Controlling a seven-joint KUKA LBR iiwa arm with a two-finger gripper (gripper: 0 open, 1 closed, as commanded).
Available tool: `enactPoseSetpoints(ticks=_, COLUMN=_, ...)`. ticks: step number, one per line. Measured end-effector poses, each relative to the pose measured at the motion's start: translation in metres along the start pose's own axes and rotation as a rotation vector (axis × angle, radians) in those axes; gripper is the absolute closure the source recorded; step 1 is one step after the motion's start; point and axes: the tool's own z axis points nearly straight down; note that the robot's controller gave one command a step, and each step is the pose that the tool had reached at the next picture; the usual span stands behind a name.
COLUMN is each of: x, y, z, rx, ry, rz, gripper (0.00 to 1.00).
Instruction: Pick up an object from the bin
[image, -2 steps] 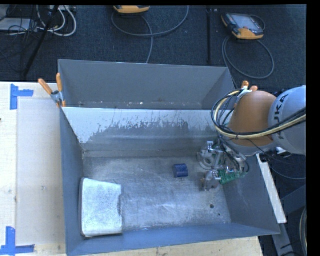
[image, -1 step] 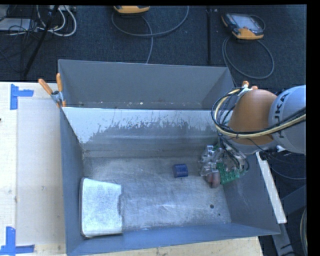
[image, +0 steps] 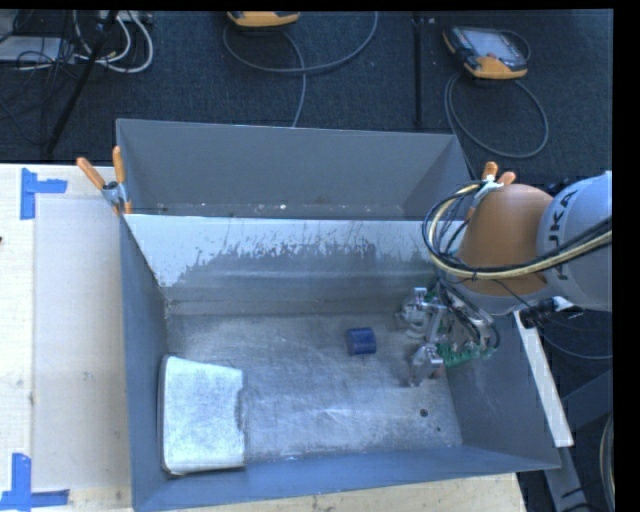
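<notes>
A small blue block (image: 361, 342) lies on the bin floor, a little right of the middle. My gripper (image: 422, 368) hangs at the right side of the bin, close to the right wall, with its tip just above the floor and to the right of the blue block, apart from it. Nothing shows between its fingers. A folded white cloth (image: 203, 415) lies flat in the front left corner, far from the gripper.
The arm with its orange cover and looped cables reaches in over the bin's right rim. Bare scratched floor stretches between the cloth and the block.
</notes>
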Motion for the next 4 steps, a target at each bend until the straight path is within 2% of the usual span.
enactPoseSetpoints(ticks=1, x=-0.01, y=0.047, z=0.0, rx=-0.002, ry=0.007, rz=0.151, gripper=0.0)
enactPoseSetpoints(ticks=2, x=0.011, y=0.081, z=0.0, rx=-0.001, ry=0.013, rz=0.29, gripper=0.0)
enactPoseSetpoints(ticks=3, x=0.009, y=0.081, z=-0.001, rx=0.0, ry=0.009, rz=0.287, gripper=1.0)
enactPoseSetpoints(ticks=4, x=-0.017, y=0.054, z=-0.185, rx=-0.001, ry=0.001, rz=-0.237, gripper=1.0)
